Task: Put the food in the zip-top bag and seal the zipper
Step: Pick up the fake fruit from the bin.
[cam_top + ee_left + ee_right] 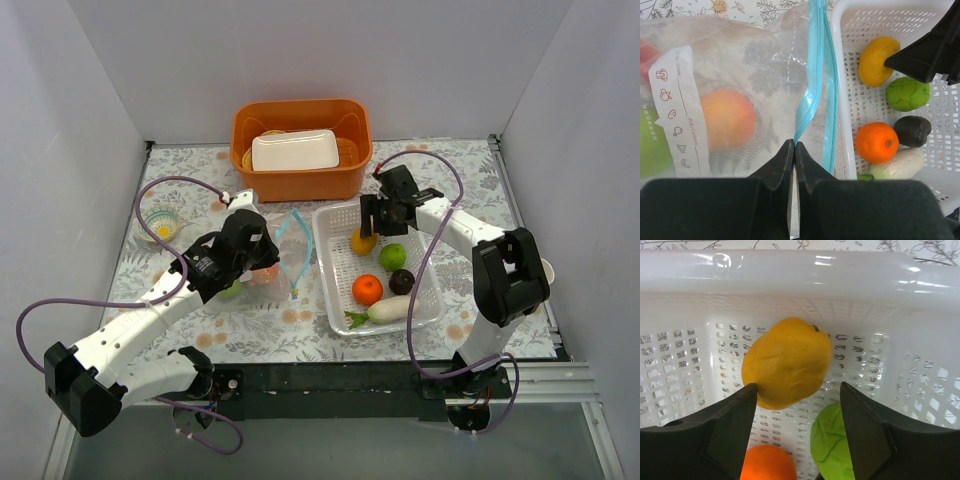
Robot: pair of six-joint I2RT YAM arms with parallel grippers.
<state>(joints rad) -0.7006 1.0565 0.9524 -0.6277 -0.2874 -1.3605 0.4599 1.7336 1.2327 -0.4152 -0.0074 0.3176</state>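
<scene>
The clear zip-top bag (pixel 740 65) lies left of the white mesh basket (pixel 845 100), with a peach (pixel 727 119), a green apple (pixel 650 150) and a red piece (pixel 644 54) inside. My left gripper (pixel 794 144) is shut on the bag's mouth at the blue-teal zipper (pixel 807 100); it also shows in the top view (pixel 275 262). My right gripper (pixel 797 386) is open, its fingers either side of the yellow mango (pixel 787 362) in the basket (pixel 335 300). A green apple (pixel 832 445), orange (pixel 767 462), dark purple fruit (pixel 912 131) and white radish (pixel 895 164) also lie there.
An orange tub (pixel 300 185) holding a white tray (pixel 295 150) stands at the back. A small glass bowl (pixel 160 222) sits at the left, a white cup (pixel 547 270) at the right edge. White walls close in the sides.
</scene>
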